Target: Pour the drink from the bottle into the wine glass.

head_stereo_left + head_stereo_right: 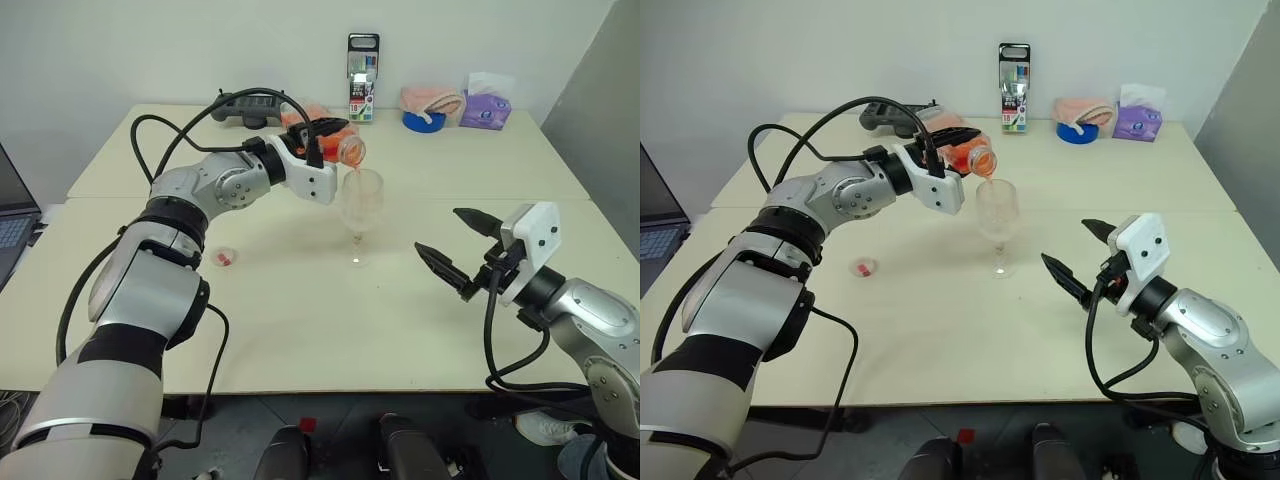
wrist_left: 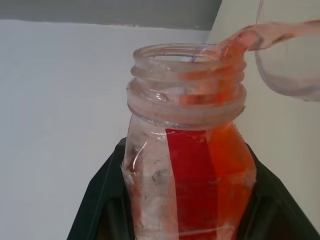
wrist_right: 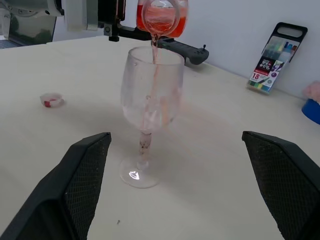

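Observation:
My left gripper (image 1: pixel 332 129) is shut on the bottle (image 1: pixel 347 149), a small clear one with a red label strip (image 2: pixel 192 175), held tipped with its open mouth over the wine glass (image 1: pixel 361 200). A thin stream of the orange drink (image 3: pixel 154 54) runs from the mouth into the bowl. The glass stands upright on the table, its inside streaked with orange. The bottle's red-and-white cap (image 1: pixel 226 258) lies on the table to the left of the glass. My right gripper (image 1: pixel 440 231) is open and holds nothing, level with the glass and to its right.
Along the table's far edge lie a black controller (image 1: pixel 245 105), a marker pack (image 1: pixel 362 78), a blue tape roll (image 1: pixel 423 121), an orange cloth (image 1: pixel 432 98) and a purple tissue pack (image 1: pixel 485 108). A laptop (image 1: pixel 12 228) sits past the left edge.

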`<state>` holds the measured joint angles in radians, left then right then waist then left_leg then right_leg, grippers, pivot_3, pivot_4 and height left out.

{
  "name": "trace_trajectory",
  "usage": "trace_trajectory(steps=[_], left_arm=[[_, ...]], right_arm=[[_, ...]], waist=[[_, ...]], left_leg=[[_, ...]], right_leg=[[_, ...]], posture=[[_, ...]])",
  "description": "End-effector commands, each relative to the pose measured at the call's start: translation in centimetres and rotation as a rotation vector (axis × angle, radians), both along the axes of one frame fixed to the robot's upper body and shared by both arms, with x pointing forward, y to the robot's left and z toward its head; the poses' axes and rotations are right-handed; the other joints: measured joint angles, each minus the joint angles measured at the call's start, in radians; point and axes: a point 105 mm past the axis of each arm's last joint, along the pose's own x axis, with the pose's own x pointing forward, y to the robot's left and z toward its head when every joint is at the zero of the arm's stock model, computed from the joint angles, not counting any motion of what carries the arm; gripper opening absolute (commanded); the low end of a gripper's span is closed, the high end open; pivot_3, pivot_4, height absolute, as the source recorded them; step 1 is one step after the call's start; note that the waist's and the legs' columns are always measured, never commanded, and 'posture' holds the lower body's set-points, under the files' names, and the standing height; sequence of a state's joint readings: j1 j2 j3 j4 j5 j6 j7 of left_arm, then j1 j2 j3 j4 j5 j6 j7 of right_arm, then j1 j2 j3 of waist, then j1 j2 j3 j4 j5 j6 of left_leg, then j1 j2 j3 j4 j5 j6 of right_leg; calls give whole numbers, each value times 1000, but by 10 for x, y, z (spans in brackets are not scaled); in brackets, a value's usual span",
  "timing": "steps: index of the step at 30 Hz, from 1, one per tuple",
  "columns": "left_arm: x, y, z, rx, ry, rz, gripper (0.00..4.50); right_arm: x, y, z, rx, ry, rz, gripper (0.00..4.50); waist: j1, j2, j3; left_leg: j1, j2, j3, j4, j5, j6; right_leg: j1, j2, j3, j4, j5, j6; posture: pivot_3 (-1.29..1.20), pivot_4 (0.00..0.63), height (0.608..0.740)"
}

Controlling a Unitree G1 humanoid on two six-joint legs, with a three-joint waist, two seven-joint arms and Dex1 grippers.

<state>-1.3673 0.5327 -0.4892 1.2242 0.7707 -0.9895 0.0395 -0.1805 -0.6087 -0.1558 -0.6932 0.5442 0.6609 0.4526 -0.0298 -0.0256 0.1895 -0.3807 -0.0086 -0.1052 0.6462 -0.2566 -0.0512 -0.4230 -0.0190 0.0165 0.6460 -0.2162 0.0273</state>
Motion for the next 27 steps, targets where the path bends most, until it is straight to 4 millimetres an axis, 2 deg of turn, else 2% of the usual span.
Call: trace_trajectory(steps=[1,8,20,27], left_arm=[[-4,0,27,-14,-92,-15,1824],[0,0,23,-9,-57,9,1824],[-1,-9,26,44,-95,-1,1822],[-1,-7,24,60,-102,-2,1821]], right_arm=[[-1,3,13,5,-64,12,4500],[2,8,16,0,-79,27,4500],[6,11,21,-15,-102,51,4500],[7,14,21,-22,-103,60,4500]], waist=[[0,0,0],[0,0,0],[0,0,0],[0,0,0]], left_leg=[[0,0,0,0,0,0],[0,0,0,0,0,0],[0,0,0,0,0,0],[0,0,0,0,0,0]], right_leg=[[0,0,0,0,0,0],[0,0,0,1,0,0],[0,0,0,1,0,0],[0,0,0,1,0,0]], posture=[[0,150,740],[0,150,740],[0,150,740],[0,150,740]])
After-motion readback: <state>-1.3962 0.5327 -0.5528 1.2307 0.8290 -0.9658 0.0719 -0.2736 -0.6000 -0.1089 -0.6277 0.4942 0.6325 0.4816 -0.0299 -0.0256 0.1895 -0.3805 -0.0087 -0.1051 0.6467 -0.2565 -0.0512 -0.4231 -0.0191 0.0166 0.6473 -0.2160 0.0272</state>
